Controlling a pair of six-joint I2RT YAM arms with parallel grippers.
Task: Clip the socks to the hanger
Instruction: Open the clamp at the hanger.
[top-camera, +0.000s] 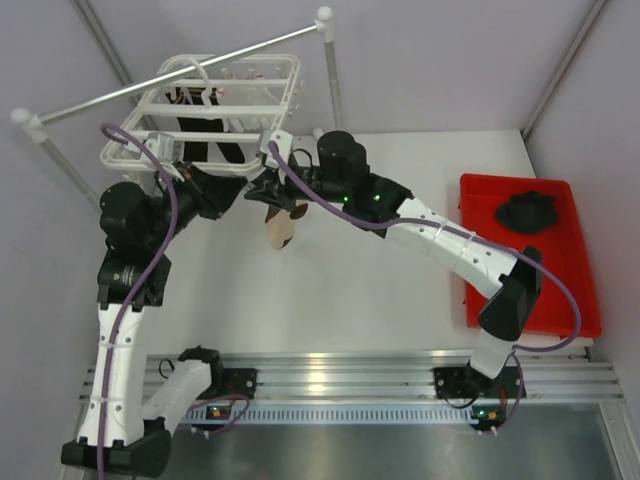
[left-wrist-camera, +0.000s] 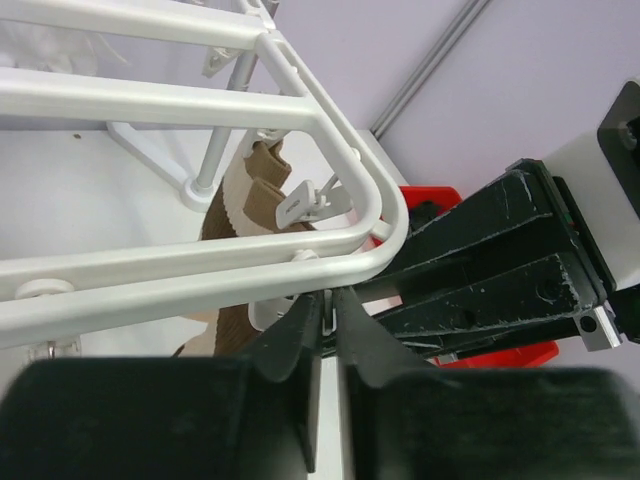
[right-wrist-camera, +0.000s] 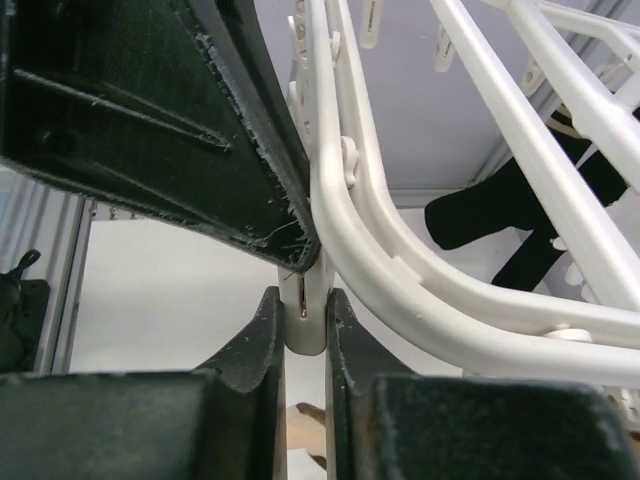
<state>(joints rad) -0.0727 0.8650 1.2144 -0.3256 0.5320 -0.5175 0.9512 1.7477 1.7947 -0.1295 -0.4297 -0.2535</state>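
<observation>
At the near right corner of the hanger (left-wrist-camera: 150, 100), both grippers meet under the rounded white rim. From the right wrist view, the right gripper (right-wrist-camera: 305, 300) is pinching a white clip (right-wrist-camera: 305, 328) that hangs from that rim, one black finger on each side of it. One broad finger of the left gripper (left-wrist-camera: 327, 295) crosses just above and touches the frame beside the clip. The left wrist view shows the left gripper's fingers pressed almost together just below the rim. A thin pale sliver sits between the tips; it may be a clip's tab, but the view is too close to tell. The cream sock with brown patches (top-camera: 280, 228) hangs limp beside the two grippers at this corner. In the left wrist view its top reaches up to a small clip under the frame. The black sock (right-wrist-camera: 480, 212) hangs further inside the frame, among the crossbars. The hanger itself hangs from a grey rail (top-camera: 110, 89) with white ball ends at the far left of the table (top-camera: 380, 300). A red tray (top-camera: 575, 290) lies well apart at the right edge, with a dark crumpled thing (top-camera: 527, 210) in its far end.
</observation>
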